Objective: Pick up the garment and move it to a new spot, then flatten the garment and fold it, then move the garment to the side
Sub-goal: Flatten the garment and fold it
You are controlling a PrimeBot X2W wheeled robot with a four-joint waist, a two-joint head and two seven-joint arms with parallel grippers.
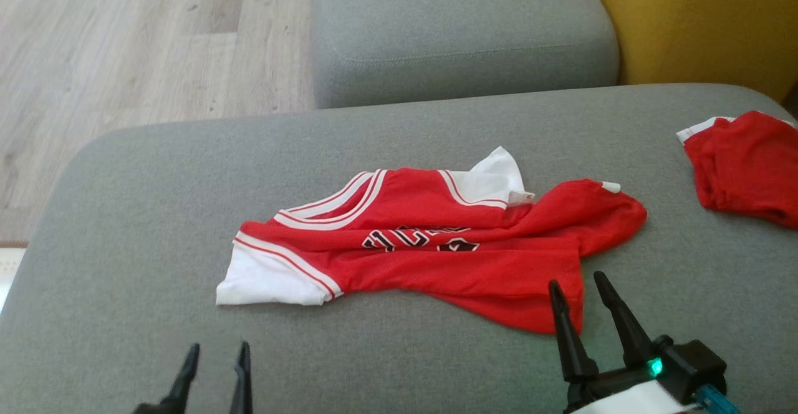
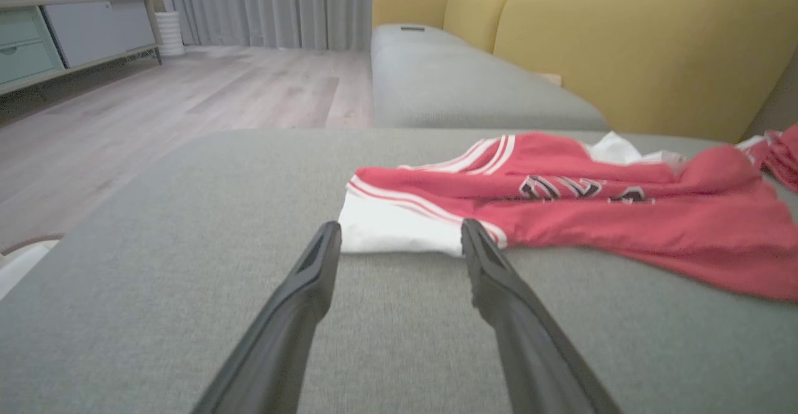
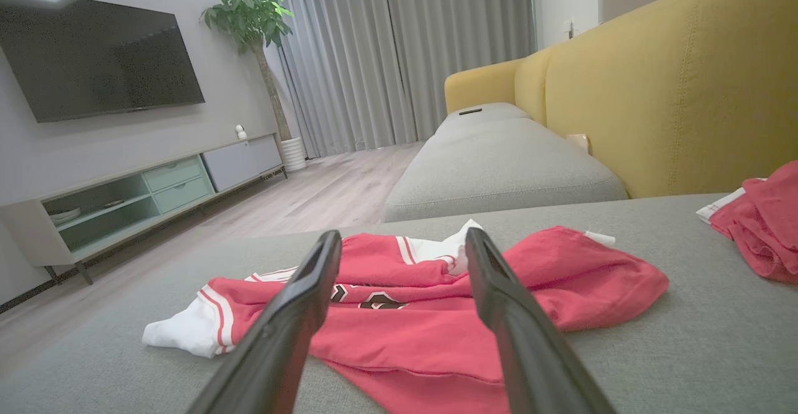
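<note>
The garment [image 1: 436,245] is a red jersey with white sleeves, striped trim and dark lettering, lying rumpled in the middle of the grey sofa cushion [image 1: 124,227]. My left gripper [image 1: 215,355] is open near the cushion's front edge, short of the white sleeve [image 2: 393,230] and touching nothing. My right gripper [image 1: 576,286] is open too, its tips hovering at the jersey's lower right hem. In the right wrist view the garment [image 3: 424,333] lies just beyond the open fingers [image 3: 312,289].
A second red garment [image 1: 748,168] lies crumpled at the cushion's right edge. Beyond the cushion sits another grey seat [image 1: 461,27] with a yellow backrest [image 1: 704,21]. Wooden floor [image 1: 124,46] lies to the left, with a TV cabinet [image 3: 156,192] across the room.
</note>
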